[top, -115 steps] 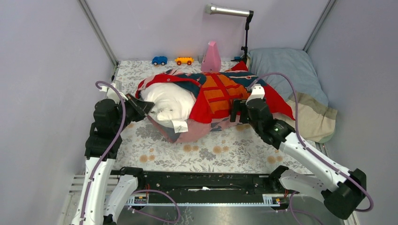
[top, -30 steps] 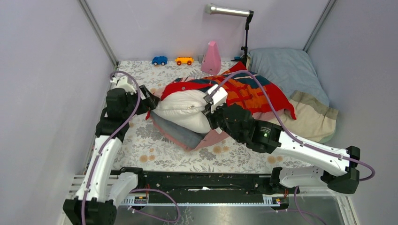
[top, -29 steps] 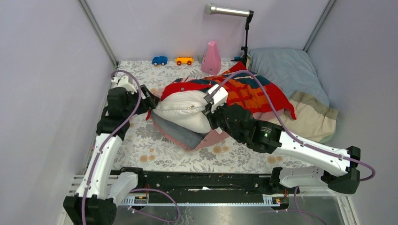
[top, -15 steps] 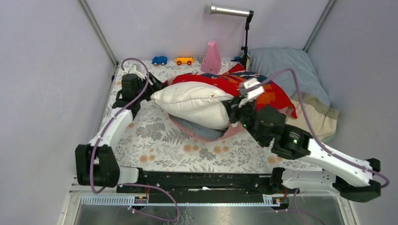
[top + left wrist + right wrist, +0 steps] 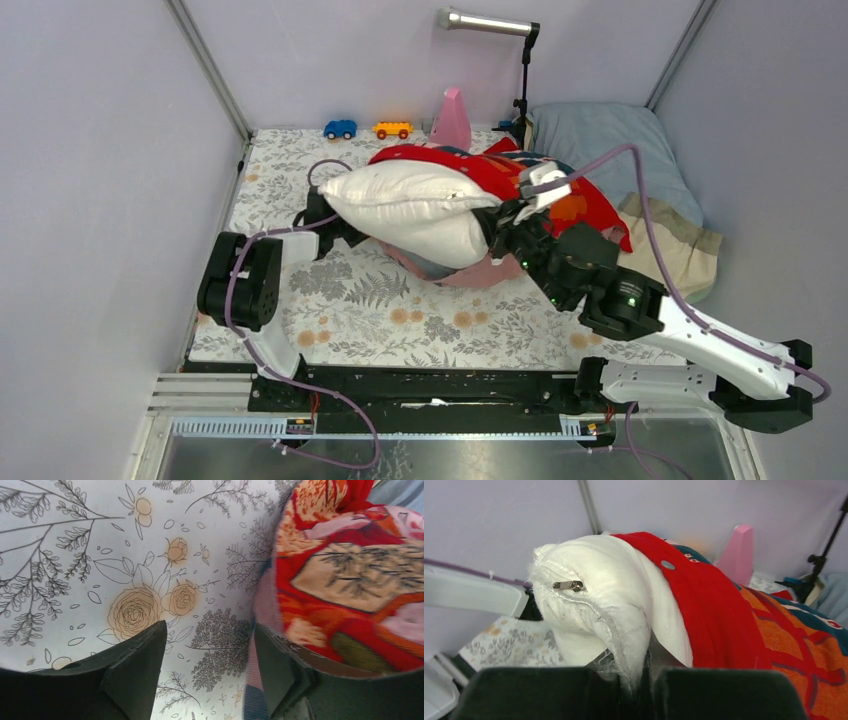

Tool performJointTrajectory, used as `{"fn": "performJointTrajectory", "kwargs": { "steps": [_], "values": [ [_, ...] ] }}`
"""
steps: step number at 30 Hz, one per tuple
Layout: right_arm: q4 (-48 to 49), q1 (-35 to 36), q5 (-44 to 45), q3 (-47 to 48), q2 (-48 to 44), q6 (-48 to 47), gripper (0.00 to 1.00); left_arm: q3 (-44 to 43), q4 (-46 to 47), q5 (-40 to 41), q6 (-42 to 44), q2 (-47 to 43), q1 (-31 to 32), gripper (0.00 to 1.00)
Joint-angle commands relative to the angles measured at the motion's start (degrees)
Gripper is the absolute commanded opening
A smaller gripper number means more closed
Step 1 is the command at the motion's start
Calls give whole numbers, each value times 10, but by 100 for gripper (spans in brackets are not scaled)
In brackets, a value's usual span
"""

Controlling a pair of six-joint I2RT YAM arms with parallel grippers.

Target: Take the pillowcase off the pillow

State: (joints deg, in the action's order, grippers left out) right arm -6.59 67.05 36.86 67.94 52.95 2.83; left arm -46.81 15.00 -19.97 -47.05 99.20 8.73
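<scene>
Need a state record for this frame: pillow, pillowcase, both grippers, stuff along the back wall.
pillow: white, bare at one end only, raised off the floral sheet
pillowcase: red and orange print, draped over the pillow's far side and right end
right gripper: shut on the pillow, pinching white fabric
left gripper: open, nothing between its fingers, pillowcase edge beside one finger
back wall: blue toy car, orange toy car, pink cone, grey-blue pillow

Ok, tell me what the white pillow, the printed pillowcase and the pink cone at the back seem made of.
Plump white pillow: soft matte woven fabric, going by its creases, frayed threads and small metal zip pull. Red, orange and teal printed pillowcase: thin matte cloth, perhaps cotton or polyester; it drapes and folds. Pink cone: smooth, rigid-looking, probably plastic.
</scene>
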Motion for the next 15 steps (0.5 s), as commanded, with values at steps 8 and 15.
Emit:
{"fn": "performJointTrajectory", "kwargs": {
  "steps": [8,15],
  "values": [
    [45,-8,18,-8,93,17,0,10,-173,137,-84,-231,-122,88],
    [44,-11,-17,8,179,5,0,29,-342,159,-136,-369,-164,94]
  ]
}}
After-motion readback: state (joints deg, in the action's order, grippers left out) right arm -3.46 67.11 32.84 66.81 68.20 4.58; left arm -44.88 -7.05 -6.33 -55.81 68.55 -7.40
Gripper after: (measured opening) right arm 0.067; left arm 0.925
